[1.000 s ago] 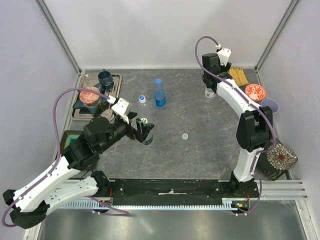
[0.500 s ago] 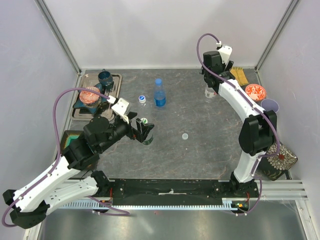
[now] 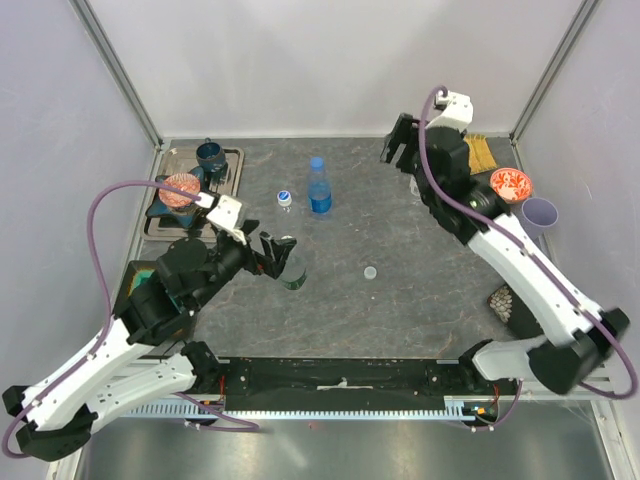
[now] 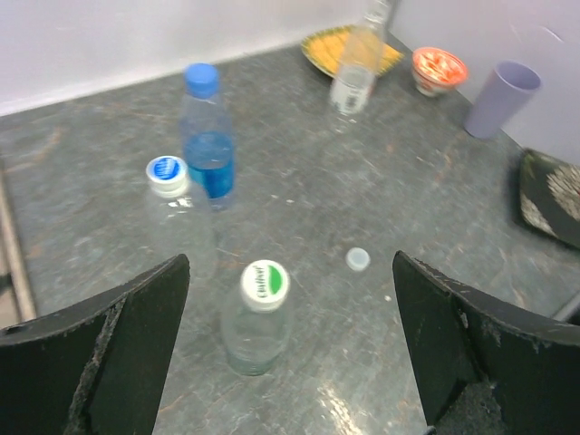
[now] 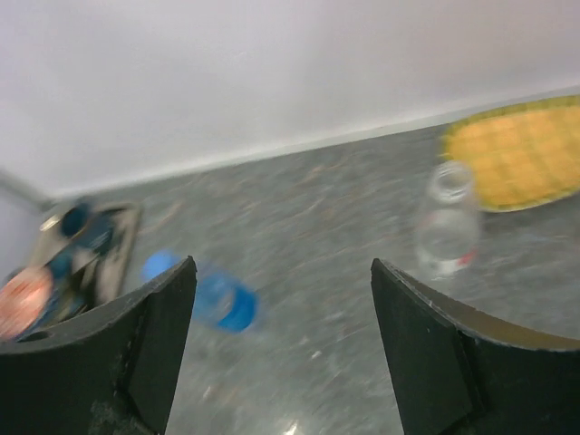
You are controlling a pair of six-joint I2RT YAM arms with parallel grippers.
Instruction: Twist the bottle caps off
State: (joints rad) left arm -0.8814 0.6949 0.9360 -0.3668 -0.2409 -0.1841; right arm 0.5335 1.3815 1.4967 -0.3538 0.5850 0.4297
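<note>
A clear bottle with a green-and-white cap (image 4: 257, 317) stands ahead of my open left gripper (image 4: 290, 256), between the lines of its fingers but clear of them. In the top view the left gripper (image 3: 276, 252) is just left of that bottle (image 3: 292, 270). Behind it stand a blue-labelled bottle (image 3: 319, 187) (image 4: 207, 136) and a clear bottle with a blue-and-white cap (image 3: 285, 199) (image 4: 170, 208). A capless clear bottle (image 5: 447, 222) (image 4: 355, 68) stands at the back right. My right gripper (image 5: 283, 263) (image 3: 398, 147) is open and empty, raised above the table left of it.
A loose white cap (image 3: 370, 271) (image 4: 358, 260) lies mid-table. A tray (image 3: 232, 160) with a teal cup and a bowl is at the back left. A yellow mat (image 3: 480, 152), a red bowl (image 3: 511, 184) and a lilac cup (image 3: 540, 212) are at the back right. Dark tiles (image 3: 140, 275) (image 3: 503, 300) lie at both sides.
My right arm has swung up and left, away from the capless bottle, and stretched out. My left gripper has drawn back a little from the green-capped bottle.
</note>
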